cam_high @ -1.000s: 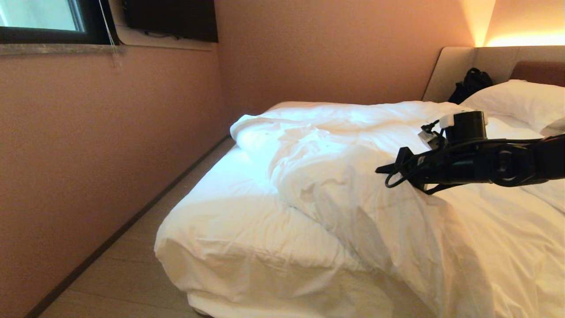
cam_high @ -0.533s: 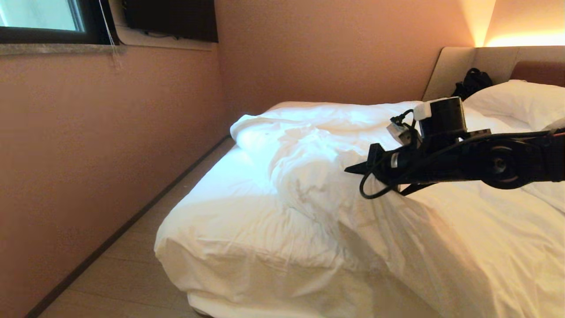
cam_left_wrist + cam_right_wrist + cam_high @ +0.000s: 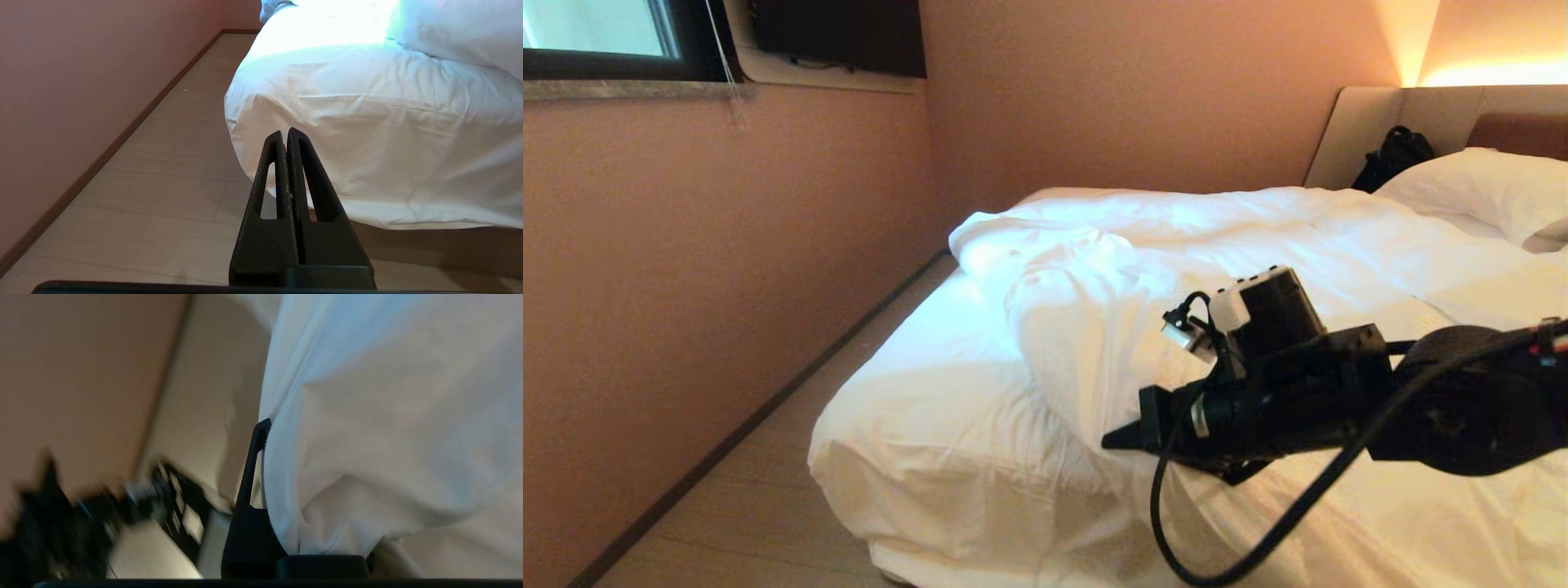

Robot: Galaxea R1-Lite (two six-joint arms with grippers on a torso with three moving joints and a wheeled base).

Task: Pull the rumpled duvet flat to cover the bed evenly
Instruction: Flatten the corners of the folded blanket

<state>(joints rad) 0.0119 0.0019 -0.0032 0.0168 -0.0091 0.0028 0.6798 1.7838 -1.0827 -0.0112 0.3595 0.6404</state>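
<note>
Leftmost, a dark window [image 3: 600,37] sits above the pink wall [image 3: 727,245]; the left gripper [image 3: 284,136], fingers pressed together on nothing, hangs low by the bed [image 3: 327,134] corner. Across the bed the duvet [image 3: 1143,269] lies bunched. Since a second ago the right gripper [image 3: 1123,437] has swung down and leftward, clamped on duvet cloth that hides one finger. A pillow [image 3: 1478,188] and black bag [image 3: 1392,155] lie far right.

Pinkish-tan walls [image 3: 727,269] enclose my work area. A dark-framed window [image 3: 600,37] sits high to my left above a grey sill, a dark wall-mounted screen [image 3: 841,33] beside it. Pale plank floor [image 3: 752,506] meets a dark skirting board [image 3: 768,408]. Warm lamp glow [image 3: 1413,41] lights the far corner.
</note>
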